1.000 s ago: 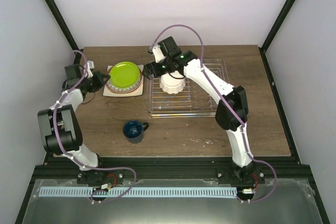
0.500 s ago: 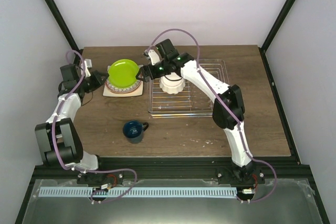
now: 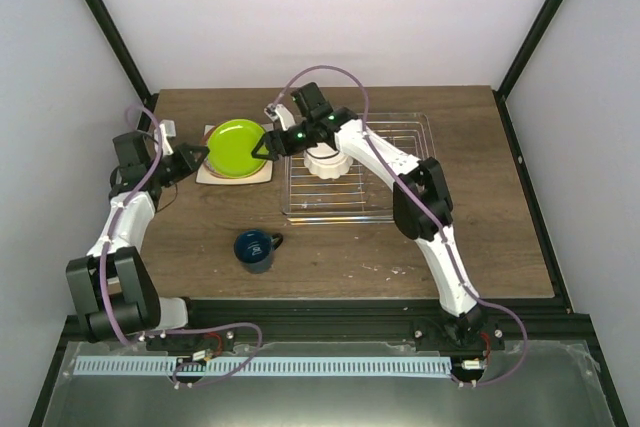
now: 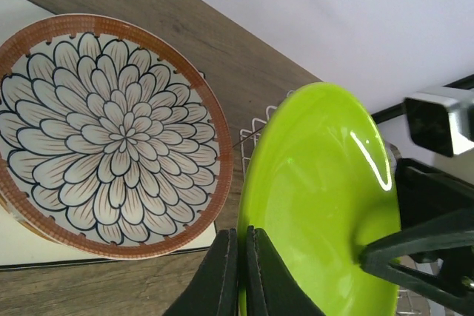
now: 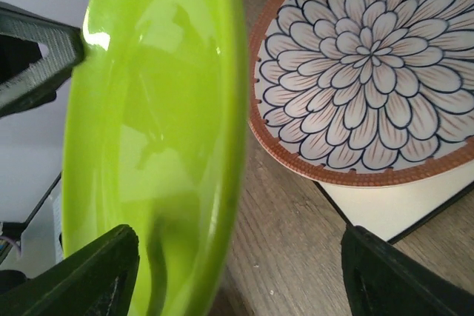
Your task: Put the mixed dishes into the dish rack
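Dark blue mug (image 3: 256, 248) upright on the table (image 3: 350, 247) nearest the arm bases, lime-green plate (image 3: 235, 145) tilted up beyond it, left gripper (image 3: 200, 155) clamped on its left rim, right gripper (image 3: 262, 147) spread wide astride its right rim, beige floral plate (image 4: 111, 138) stacked on the white square plate (image 5: 385, 205) just beside, white scalloped bowl (image 3: 327, 159) in the dish rack (image 3: 400, 197)
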You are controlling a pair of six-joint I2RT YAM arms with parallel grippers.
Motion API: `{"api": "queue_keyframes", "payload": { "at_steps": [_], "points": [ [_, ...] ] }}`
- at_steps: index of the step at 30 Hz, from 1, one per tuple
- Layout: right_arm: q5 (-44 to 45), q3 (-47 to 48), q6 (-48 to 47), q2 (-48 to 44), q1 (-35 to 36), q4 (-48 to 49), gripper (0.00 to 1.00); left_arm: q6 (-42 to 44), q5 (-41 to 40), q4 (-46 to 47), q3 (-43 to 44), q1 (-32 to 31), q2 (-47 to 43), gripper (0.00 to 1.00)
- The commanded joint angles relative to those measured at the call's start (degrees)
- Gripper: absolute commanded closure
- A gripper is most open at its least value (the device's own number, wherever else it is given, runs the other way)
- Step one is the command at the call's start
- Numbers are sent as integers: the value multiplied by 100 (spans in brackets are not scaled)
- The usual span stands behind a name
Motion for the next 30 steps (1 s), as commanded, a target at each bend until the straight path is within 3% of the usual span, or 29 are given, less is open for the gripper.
{"api": "queue_keyframes", "payload": {
  "at_steps": [1, 8, 14, 18, 22, 28, 30],
  "points": [
    [-497, 297, 59, 165, -12, 228, 26, -68, 252, 278, -93, 22, -177, 100],
    [-730, 396, -34, 215, -10, 252, 52, -5, 385, 316, -35, 15, -70, 100],
    [-822, 373, -70, 138, -14, 357, 85, -2, 481, 487, -121, -30, 28, 99],
    [-716, 367, -109, 56, -13, 329, 98, 72, 440, 548, -210, -69, -56, 78],
    [-584, 260, -284, -47, -59, 296, 99, 136, 352, 473, -168, -69, -127, 57],
    [-362, 197, -618, -407, -468, 135, 99, 242, -62, -42, 365, -53, -59, 2],
    [80, 195, -1014, -662, -570, -17, 99, 312, -353, -337, 688, -15, 3, 0]
  ]
}}
